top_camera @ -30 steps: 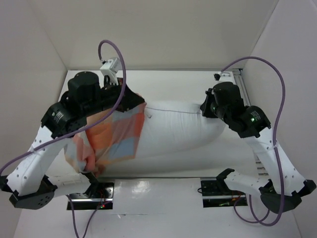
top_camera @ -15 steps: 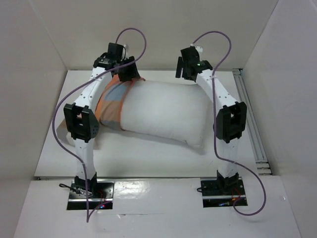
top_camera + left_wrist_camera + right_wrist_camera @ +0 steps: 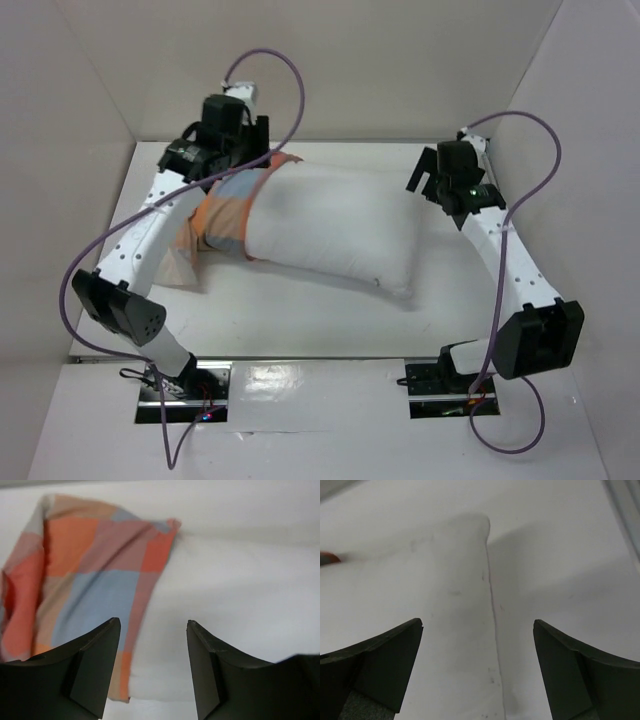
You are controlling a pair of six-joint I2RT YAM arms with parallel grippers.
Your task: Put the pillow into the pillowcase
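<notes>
The left gripper (image 3: 153,628) hung with its jaws parted and nothing between them, well above the open edge of the pillowcase (image 3: 90,580) near the far edge of the table (image 3: 300,325), left of its middle. The right gripper (image 3: 477,630) stood wide open and empty over the right end of the pillow (image 3: 340,225), a seam running beneath it. The checked sleeve covered only the pillow's left end, its loose cloth bunched toward the table's left edge; the rest of the white cushion lay bare across the middle, slanting toward the near right
</notes>
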